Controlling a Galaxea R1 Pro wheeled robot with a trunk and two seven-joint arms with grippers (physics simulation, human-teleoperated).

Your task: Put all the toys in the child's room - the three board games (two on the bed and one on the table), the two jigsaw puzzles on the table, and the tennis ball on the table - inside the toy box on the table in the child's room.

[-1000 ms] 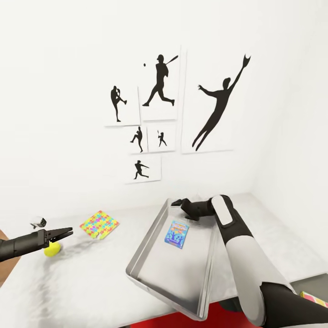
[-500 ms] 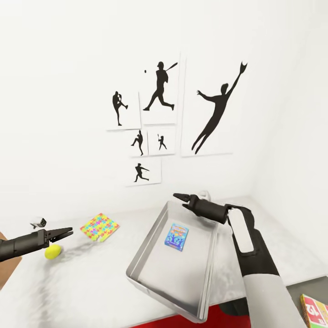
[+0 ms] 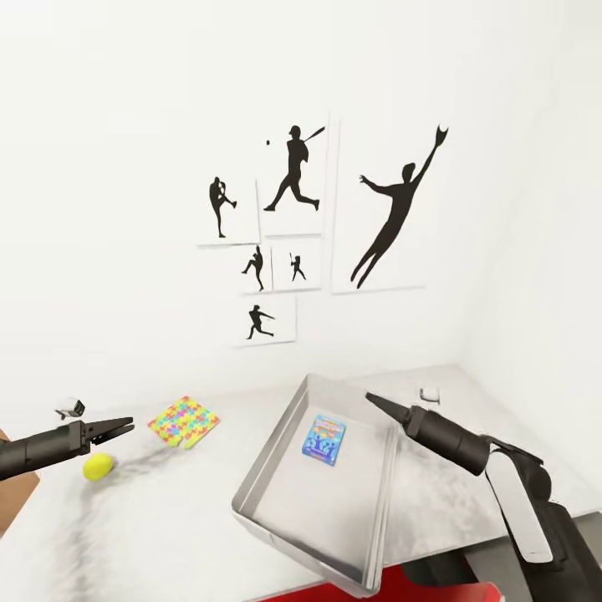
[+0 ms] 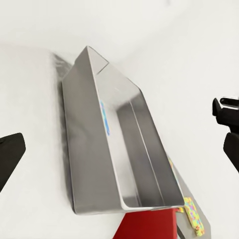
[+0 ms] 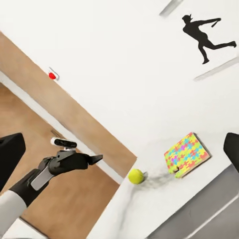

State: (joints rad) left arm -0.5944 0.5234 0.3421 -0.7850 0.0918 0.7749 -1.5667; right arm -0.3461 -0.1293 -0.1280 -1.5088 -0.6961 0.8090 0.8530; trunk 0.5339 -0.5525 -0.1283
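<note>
A: Start at the left. What's that hand doing?

B: The left hand (image 3: 124,426) hangs level over the light grey surface (image 3: 167,518), fingers spread wide open, holding nothing. The small yellow-green tennis ball (image 3: 98,466) sits just below and short of its tips; the confetti-coloured jigsaw mat (image 3: 183,420) lies just beyond them. My guess is it's parked there ready for the ball.

A: And the bin?

B: The grey sloped-sided toy box (image 3: 276,456) stands between the two hands, one small blue printed game box (image 3: 324,437) flat on its floor.

A: The right side?

B: The right hand (image 3: 378,402) points out over the bin's far rim, forearm raised, fingers wide open, empty. It looks like a hand clear of a drop.
</note>
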